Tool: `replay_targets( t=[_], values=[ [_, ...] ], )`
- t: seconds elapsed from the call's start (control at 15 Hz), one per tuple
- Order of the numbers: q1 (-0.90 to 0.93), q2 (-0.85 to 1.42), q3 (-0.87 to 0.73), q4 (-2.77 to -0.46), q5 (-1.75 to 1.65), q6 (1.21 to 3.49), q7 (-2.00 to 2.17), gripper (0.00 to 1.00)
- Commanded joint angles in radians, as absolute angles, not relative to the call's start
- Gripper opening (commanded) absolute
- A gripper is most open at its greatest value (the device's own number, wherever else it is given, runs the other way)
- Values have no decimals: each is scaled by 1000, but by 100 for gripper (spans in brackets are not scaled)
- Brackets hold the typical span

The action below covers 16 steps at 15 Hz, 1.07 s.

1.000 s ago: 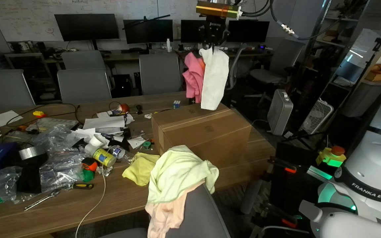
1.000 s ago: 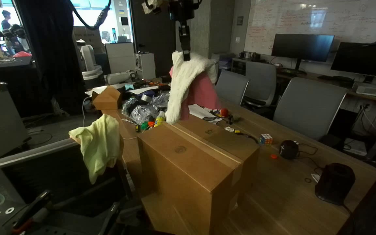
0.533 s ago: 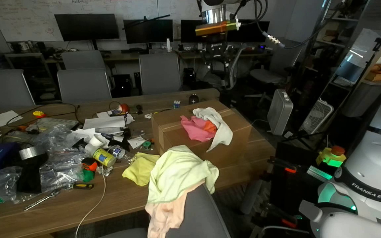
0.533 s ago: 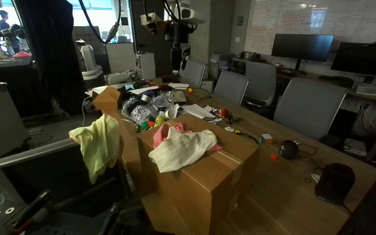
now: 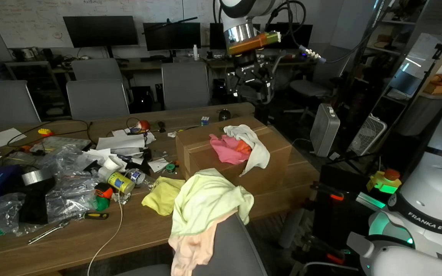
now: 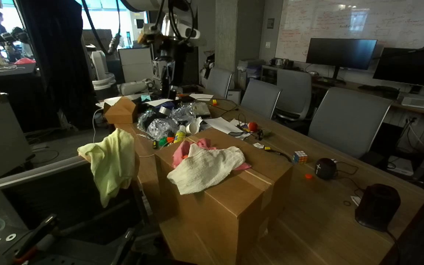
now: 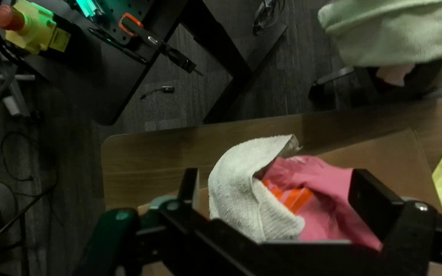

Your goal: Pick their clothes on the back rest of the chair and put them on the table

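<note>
White cloth (image 6: 206,168) partly hides the pink cloth (image 6: 181,151).

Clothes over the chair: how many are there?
2: a pale green cloth over the back rest, and a peach cloth hanging out beneath it. More may be hidden underneath.

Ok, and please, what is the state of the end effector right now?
End effector: open, holding nothing; the white cloth lies on the cardboard box.

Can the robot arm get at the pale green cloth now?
Probably yes: the pincer is open and empty, and the pale green cloth lies uncovered over the chair, though the box stands close by.
</note>
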State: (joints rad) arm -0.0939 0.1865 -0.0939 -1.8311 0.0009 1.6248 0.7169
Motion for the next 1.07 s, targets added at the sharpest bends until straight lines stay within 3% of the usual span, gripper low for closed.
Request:
replay_targets(
  t=[0.0,0.53,1.0],
  values=[
    [-21,104,-42,-1955,2,1630,639,100],
    [130,119,110,-2056,77,1697,462,100],
    [208,210,167,-2073,74,1915,410,100]
  ],
)
